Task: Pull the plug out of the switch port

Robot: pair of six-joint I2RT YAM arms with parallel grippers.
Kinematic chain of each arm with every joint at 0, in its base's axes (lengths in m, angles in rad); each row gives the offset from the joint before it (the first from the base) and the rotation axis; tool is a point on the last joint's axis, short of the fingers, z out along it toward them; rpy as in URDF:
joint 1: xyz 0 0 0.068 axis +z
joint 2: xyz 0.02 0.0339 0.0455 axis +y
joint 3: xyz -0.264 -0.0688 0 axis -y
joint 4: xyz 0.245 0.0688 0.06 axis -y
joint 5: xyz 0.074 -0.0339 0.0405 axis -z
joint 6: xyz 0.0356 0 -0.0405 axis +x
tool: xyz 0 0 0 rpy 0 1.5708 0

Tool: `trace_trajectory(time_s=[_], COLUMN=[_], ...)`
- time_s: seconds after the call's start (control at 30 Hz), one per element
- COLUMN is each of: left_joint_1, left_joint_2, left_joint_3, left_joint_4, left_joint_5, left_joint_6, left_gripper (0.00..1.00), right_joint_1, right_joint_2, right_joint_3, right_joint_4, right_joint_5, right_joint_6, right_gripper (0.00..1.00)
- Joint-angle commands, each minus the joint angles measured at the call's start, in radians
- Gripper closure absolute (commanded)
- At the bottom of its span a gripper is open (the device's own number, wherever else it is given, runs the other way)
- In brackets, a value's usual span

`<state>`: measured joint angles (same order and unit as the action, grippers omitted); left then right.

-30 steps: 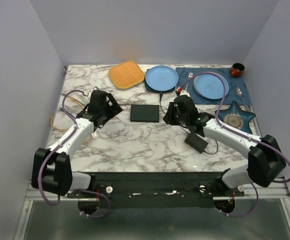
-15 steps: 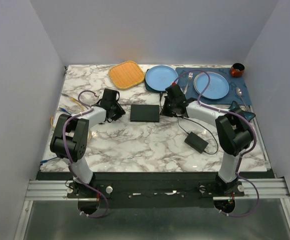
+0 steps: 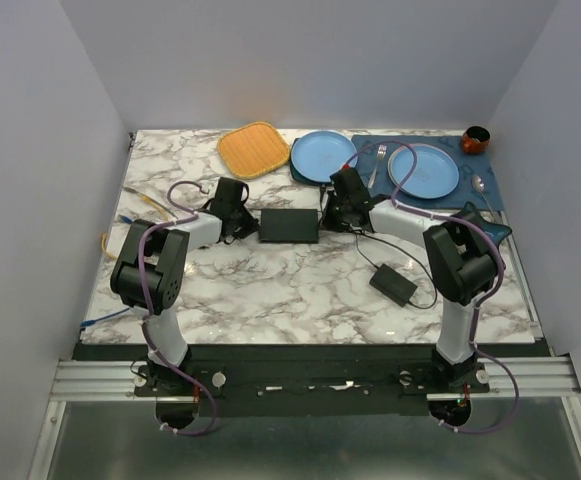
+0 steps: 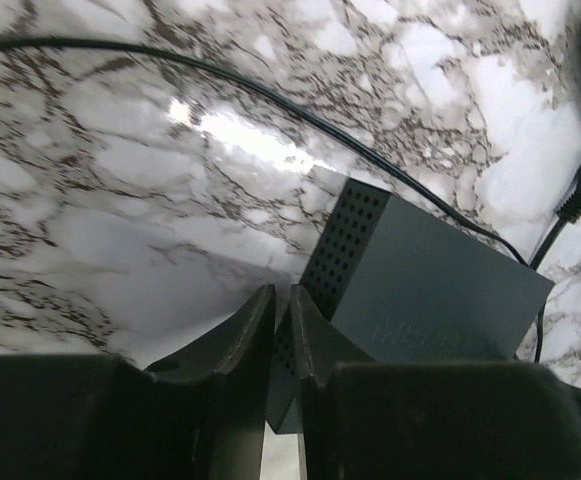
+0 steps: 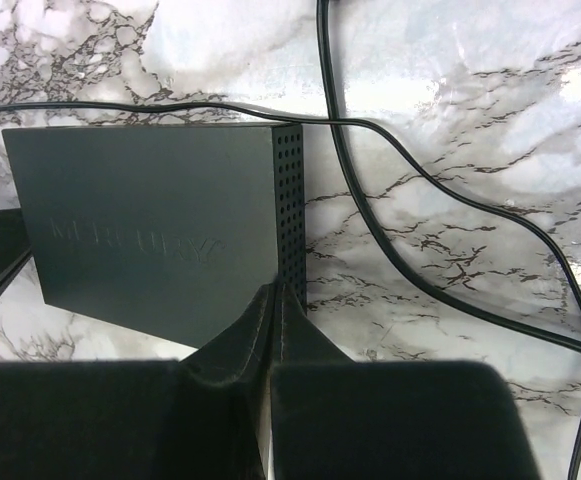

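Flanking the switch (image 3: 290, 225), left pincer (image 4: 283, 302) and right pincer (image 5: 274, 300) sit pressed together — at its corners.

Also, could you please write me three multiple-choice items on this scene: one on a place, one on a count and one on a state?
1. Where does the flat matte-black rectangular switch lie?
A) between the left pincer and the right pincer
B) on top of a plate
C) lifted off the surface

2. How many round blue plates are in view?
A) one
B) two
C) four

3. What state is the right pincer in?
A) wide open
B) shut, holding nothing
C) clamped around a plate

Answers:
1 A, the top view shows one pincer at each short end.
2 B, both sit at the far side.
3 B, the right wrist view shows its tips pressed together.
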<state>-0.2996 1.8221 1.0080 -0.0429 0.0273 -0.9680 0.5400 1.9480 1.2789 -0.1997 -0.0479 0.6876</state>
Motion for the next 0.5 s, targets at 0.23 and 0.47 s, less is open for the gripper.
trace_trajectory(time_s=[0.23, 0.47], left_joint_1=[-0.026, -0.021], left_joint_2=[-0.024, -0.012], left_joint_3=[-0.095, -0.112], left_joint_4=[0.003, 0.026], left_joint_5=[-0.007, 0.028], left_joint_6=[-0.005, -0.02], left_gripper=[0.74, 0.74], right_joint_1=[0.011, 0.011], right_joint_2=[-0.126, -0.078], right_joint_3=[-0.211, -0.179], right_joint_4=[0.025, 0.01], right_joint_5=[0.061, 0.052], right_joint_6=[0.036, 0.029], right_gripper=[0.93, 0.93])
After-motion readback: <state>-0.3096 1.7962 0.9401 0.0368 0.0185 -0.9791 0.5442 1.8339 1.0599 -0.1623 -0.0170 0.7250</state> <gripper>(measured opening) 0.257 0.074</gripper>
